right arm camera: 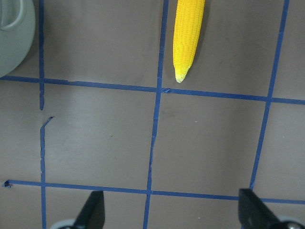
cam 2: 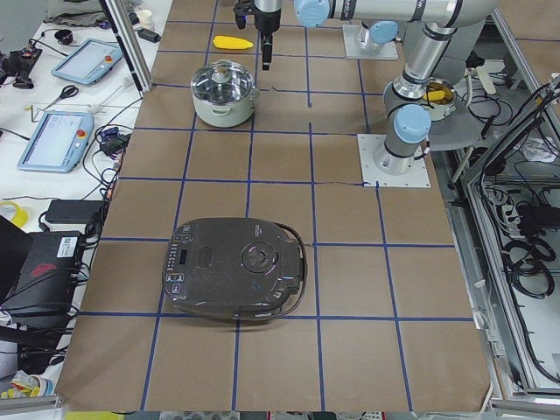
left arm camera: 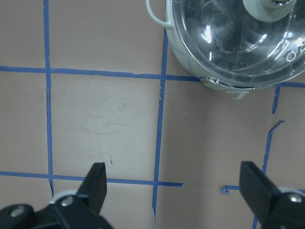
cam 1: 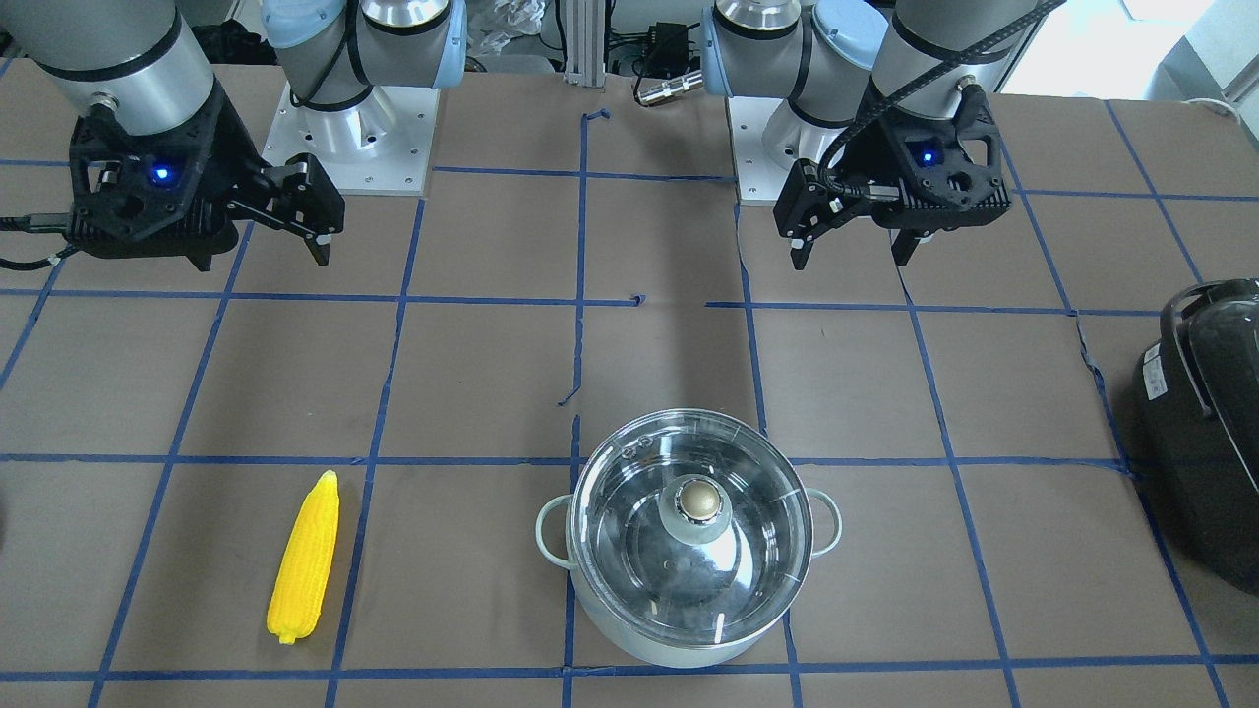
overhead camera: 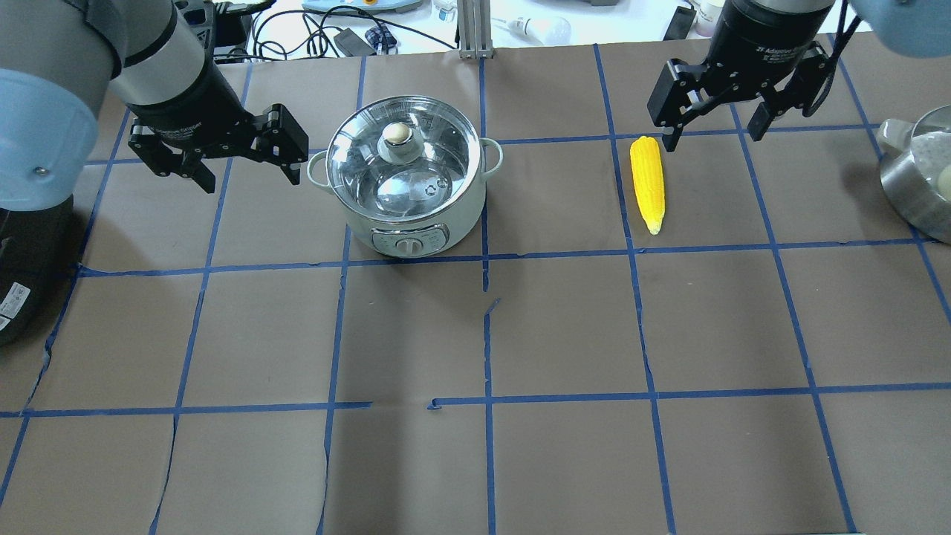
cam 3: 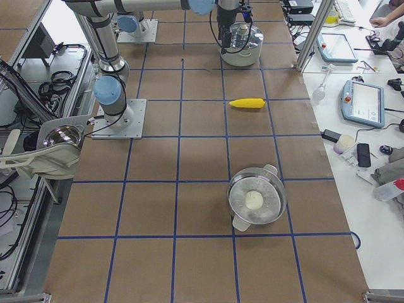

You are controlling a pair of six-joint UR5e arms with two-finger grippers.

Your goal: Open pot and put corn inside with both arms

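Observation:
The pot (overhead camera: 416,223), pale grey-green, stands at the table's far side, left of centre. Its glass lid (overhead camera: 416,174) with the brassy knob (overhead camera: 396,134) is on it. The pot also shows in the front-facing view (cam 1: 679,644) and at the top of the left wrist view (left arm camera: 228,88). The yellow corn (overhead camera: 647,182) lies flat to the pot's right, tip toward the robot; the right wrist view (right arm camera: 188,33) shows it too. My left gripper (overhead camera: 245,178) hovers open and empty just left of the pot. My right gripper (overhead camera: 713,135) hovers open and empty just right of the corn's thick end.
A large black glossy appliance (cam 1: 1205,433) sits on the table's left side (cam 2: 236,267). A steel steamer pan (cam 3: 255,199) holding a white lump sits on the right side (overhead camera: 917,178). Blue tape lines grid the brown table top.

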